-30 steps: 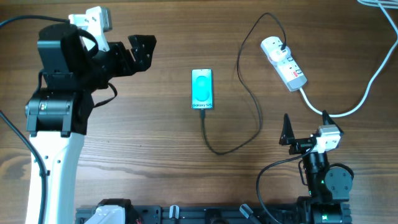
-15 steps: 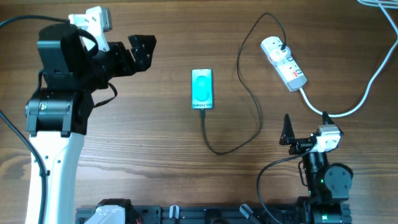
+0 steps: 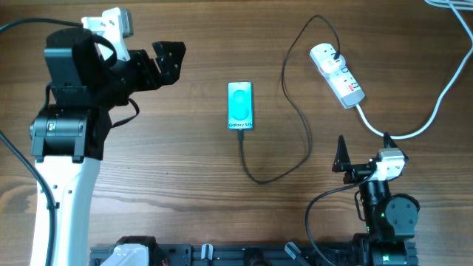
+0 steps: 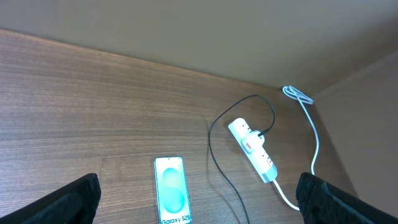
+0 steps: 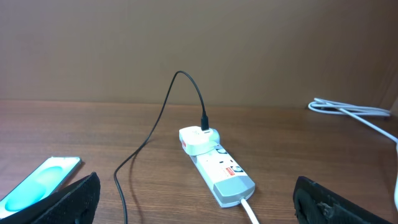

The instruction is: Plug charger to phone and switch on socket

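Note:
The phone [image 3: 240, 106] lies flat mid-table with its teal screen lit; the left wrist view shows it as the phone [image 4: 171, 196] and the right wrist view as the phone [image 5: 38, 185]. The charger [image 3: 298, 111] runs as a thin black cable from an adapter on the socket [image 3: 338, 75] in a loop to the phone's lower edge; I cannot tell whether its tip is inserted. My left gripper [image 3: 176, 62] hovers open left of the phone, holding nothing. My right gripper [image 3: 363, 147] stands open below the socket [image 5: 219, 172].
The socket's thick white lead [image 3: 421, 125] curves off to the right edge, and more white cable [image 5: 351, 112] lies coiled far right. A black rail [image 3: 222, 255] runs along the table's front edge. The left arm's forearm and wrist take up the left side.

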{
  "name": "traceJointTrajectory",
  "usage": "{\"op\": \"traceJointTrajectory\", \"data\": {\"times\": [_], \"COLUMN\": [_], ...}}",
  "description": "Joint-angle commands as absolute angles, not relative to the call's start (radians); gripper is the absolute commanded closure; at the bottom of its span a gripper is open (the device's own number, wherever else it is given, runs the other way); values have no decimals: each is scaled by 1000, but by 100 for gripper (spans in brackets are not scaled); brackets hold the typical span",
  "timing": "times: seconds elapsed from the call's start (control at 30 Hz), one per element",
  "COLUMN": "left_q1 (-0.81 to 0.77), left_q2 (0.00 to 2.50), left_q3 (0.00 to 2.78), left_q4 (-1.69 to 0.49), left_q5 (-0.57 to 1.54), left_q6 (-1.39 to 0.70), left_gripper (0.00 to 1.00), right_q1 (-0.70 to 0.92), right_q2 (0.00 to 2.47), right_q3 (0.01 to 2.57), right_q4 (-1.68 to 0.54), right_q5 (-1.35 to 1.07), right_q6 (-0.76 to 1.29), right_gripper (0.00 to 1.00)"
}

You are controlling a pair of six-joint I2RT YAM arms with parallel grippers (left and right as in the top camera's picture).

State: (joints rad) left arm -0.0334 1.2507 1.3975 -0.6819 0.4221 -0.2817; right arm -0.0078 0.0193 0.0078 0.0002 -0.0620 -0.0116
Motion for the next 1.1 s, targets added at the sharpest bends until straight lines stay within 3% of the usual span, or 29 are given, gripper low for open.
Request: {"op": "traceJointTrajectory", "data": {"times": [0.0, 0.67, 0.93, 1.07], "left_q1": [-37, -37, -36, -36], "left_q2": [1240, 1240, 1237, 1233], "left_q3": [1394, 1394, 1394, 1390], "left_q4": [-679, -687, -806, -966], "left_q5": [417, 417, 397, 309], "left_q6": [-265, -265, -265, -265], "left_gripper": [0, 0, 0, 0], "right_q1": [-13, -13, -13, -13], "right_q2": [4, 4, 4, 4], "right_q3": [5, 5, 5, 5], "right_q4": [2, 2, 2, 2], "right_q5": [-45, -45, -45, -45], "right_q6": [3, 3, 3, 4], "right_gripper": [0, 0, 0, 0]}}
